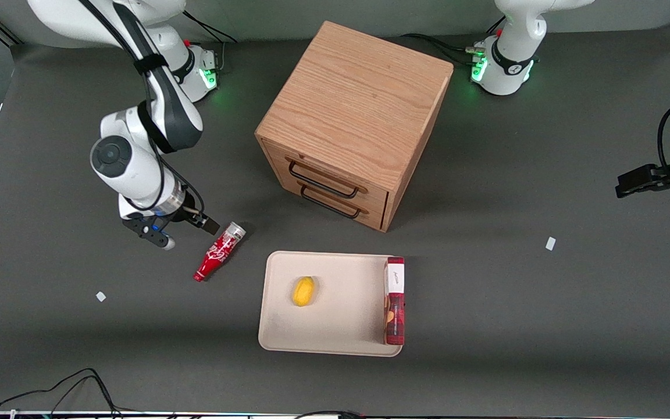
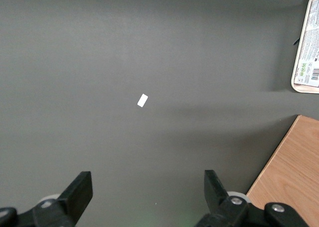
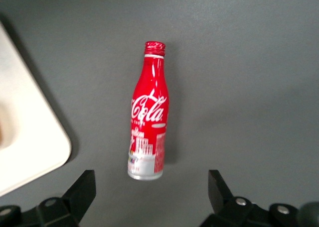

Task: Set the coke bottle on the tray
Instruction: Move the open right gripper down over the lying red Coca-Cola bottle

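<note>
Our claw (image 1: 186, 228) hangs spread wide and empty well above the desk (image 1: 50, 349), close to the silver base of the coke bottle (image 1: 218, 251), touching nothing. The coke bottle (image 3: 148, 112) lies on its side on the desk, its cap end nearer the front camera, just beside the tray (image 1: 341, 337) but apart from its rim. We judge the task barely begun: grasping, lifting and placing all remain. The tray already carries a lemon (image 1: 304, 291) and a red box (image 1: 395, 299)

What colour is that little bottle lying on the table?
The coke bottle is red with white script and a silver-grey base, clearest in the right wrist view; the open gripper hovers above it.
</note>
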